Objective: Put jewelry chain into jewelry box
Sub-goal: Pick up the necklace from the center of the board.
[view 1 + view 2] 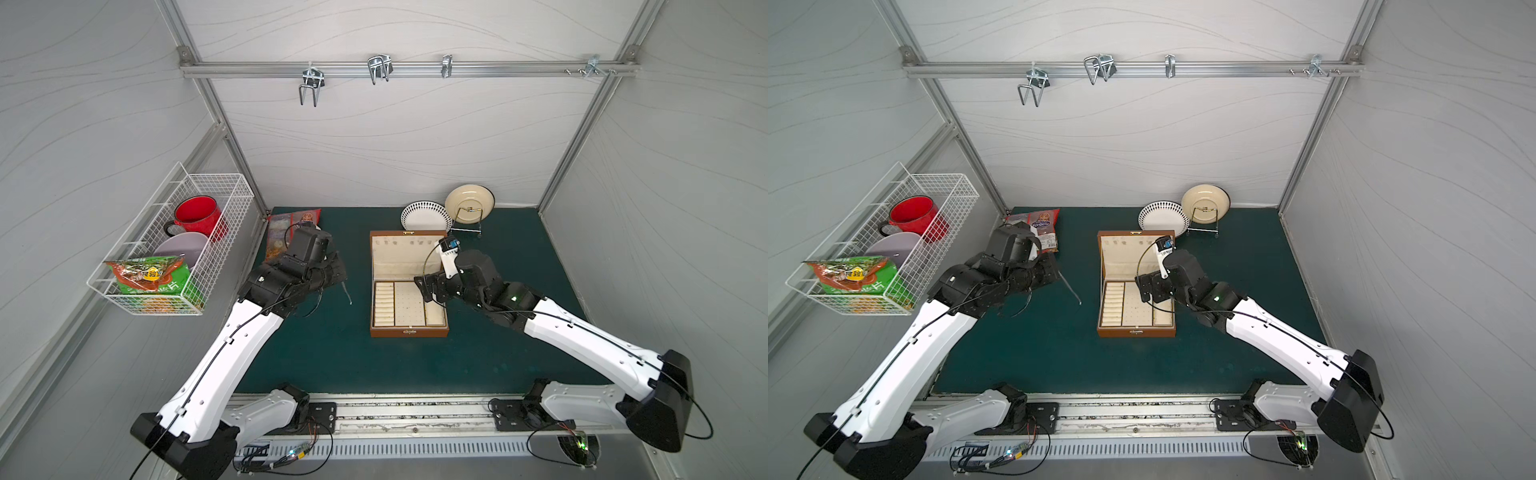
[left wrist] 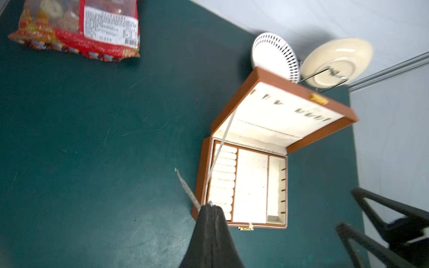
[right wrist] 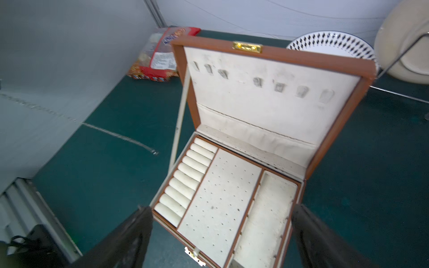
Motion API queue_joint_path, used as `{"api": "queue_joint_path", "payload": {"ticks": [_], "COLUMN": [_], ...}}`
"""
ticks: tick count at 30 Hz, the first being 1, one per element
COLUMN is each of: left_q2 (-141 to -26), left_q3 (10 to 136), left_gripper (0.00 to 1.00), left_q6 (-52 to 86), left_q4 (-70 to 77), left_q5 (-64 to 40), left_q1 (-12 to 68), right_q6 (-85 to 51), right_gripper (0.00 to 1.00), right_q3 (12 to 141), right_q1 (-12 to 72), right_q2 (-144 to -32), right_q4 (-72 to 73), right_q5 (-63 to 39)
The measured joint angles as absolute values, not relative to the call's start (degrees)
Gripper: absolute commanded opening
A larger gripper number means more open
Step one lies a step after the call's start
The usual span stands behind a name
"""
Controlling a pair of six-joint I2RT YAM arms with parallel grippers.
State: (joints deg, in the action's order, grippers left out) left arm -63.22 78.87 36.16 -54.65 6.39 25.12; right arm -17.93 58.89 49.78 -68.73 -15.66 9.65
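In both top views the left gripper is clamped on the jewelry chain, which hangs slanting. The open jewelry box lies near, to its right. The right gripper, spread wide and empty, hovers over the box's right half.

Left wrist: the chain runs straight from the closed left gripper, beside the box wall.

Right wrist: the chain is blurred. Whether its end touches the mat is indeterminate.

My left fingers are matt black plastic; the chain is shiny metal links. The box looks like smooth wood, its lining soft matt cloth.
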Motion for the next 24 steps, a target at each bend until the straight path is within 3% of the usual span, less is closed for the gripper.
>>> {"api": "queue_joint_path", "payload": {"ticks": [3,10,14,24], "left_q2": [-63.29,-65.58,-68.38,-70.22], "left_q3": [84.27,92.90,97.27,100.77], "left_gripper": [0.00,0.00,0.00,0.00], "left_q6": [36.10,36.12,36.16,37.41], "left_q4": [-54.76,-54.72,-54.68,-54.68], "left_q5": [5.45,1.13,-1.48,-5.69], "left_q1": [26.13,26.92,27.27,28.10], "right_q6": [-17.37,-15.29,-13.30,-11.40], "right_gripper": [0.86,0.83,0.67,0.55], "right_q3": [57.60,52.73,52.53,52.53], "right_q1": [49.78,49.78,49.80,51.53], "right_q2": [-68.42,-69.17,-70.78,-74.11], "right_q4": [-10.90,-1.19,4.29,14.15], "right_q5": [5.23,-1.15,-4.99,-9.41]}}
